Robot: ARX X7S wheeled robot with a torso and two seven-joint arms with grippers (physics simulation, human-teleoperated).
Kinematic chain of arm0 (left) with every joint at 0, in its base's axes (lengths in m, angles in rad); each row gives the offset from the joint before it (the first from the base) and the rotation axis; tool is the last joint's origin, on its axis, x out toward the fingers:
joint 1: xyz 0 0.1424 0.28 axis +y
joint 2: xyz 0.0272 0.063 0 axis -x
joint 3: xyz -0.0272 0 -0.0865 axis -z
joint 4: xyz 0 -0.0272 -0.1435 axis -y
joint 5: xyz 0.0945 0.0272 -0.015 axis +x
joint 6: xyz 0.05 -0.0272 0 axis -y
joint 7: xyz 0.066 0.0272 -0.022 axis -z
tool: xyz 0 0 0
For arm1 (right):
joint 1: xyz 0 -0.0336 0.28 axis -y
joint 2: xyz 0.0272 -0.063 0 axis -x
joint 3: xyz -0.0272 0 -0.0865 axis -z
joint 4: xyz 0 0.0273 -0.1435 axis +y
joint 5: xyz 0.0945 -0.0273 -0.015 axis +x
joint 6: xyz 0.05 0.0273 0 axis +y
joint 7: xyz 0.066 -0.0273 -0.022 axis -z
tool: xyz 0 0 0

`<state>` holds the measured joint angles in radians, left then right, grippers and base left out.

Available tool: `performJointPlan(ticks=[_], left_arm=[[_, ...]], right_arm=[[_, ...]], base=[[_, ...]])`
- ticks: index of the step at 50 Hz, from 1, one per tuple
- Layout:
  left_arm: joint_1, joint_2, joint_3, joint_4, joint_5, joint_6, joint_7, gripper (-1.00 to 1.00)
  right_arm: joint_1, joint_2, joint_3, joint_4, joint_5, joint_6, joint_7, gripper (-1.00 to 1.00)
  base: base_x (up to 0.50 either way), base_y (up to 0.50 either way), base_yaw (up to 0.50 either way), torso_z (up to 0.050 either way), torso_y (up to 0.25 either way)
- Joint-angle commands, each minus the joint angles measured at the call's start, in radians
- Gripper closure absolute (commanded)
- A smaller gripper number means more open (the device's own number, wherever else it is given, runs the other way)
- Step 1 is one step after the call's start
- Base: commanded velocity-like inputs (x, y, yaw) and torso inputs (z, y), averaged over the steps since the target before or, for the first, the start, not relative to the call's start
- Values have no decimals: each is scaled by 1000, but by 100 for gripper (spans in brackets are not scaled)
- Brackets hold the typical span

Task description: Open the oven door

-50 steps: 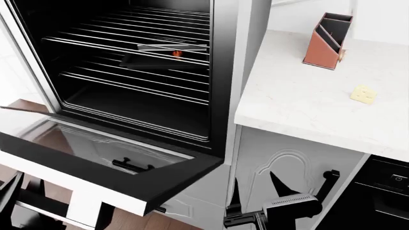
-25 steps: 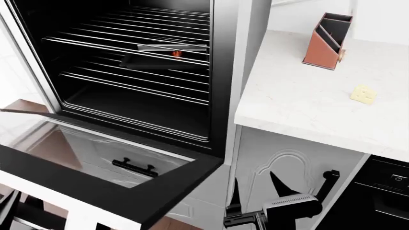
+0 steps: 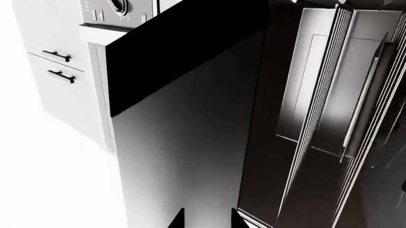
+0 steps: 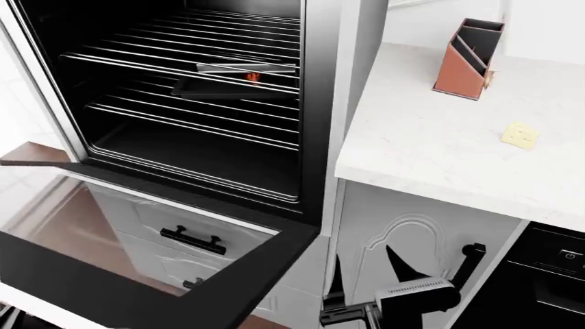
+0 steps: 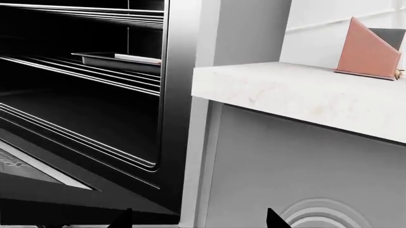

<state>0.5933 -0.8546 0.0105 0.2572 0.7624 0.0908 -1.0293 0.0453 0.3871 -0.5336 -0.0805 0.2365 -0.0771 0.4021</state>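
Low at right, right gripper [image 4: 366,274] with fingers spread, empty, near a white cabinet door [image 4: 412,240]. Left gripper [image 3: 204,217] barely visible, only two dark fingertips, slightly apart, grip unclear. Beyond, oven door [image 4: 137,274] swung down at a tilt, partly open. Behind it, wire racks [image 4: 183,68] and a dark tray [image 4: 238,86].

1 oven door [image 4: 137,288], 1 tray [image 4: 240,79], 1 holder [image 4: 468,58], 2 drawer handles [image 3: 61,65].
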Motion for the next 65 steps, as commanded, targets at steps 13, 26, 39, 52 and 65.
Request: performJointPlan(ticks=[13, 26, 39, 52, 65], left_arm=[[-30, 24, 61, -91, 30, 62, -70, 100], [-56, 39, 85, -143, 35, 86, -96, 100], [-96, 61, 113, -226, 46, 114, -144, 100], [-125, 84, 126, -284, 73, 122, -194, 100], [-159, 107, 154, -376, 89, 155, -257, 100]], right_arm=[[2, -1, -6, 9, -2, -7, 2, -100], [3, -1, -9, 10, -2, -7, 4, -100], [4, 0, -12, 10, -2, -6, 6, -100], [5, 1, -13, 15, -1, -11, 7, -100], [6, 1, -16, 16, -1, -10, 9, -100]], base=[[1, 0, -1, 0, 0], [1, 0, -1, 0, 0], [2, 1, -1, 0, 0], [2, 1, -1, 0, 0], [2, 2, -1, -2, 0]])
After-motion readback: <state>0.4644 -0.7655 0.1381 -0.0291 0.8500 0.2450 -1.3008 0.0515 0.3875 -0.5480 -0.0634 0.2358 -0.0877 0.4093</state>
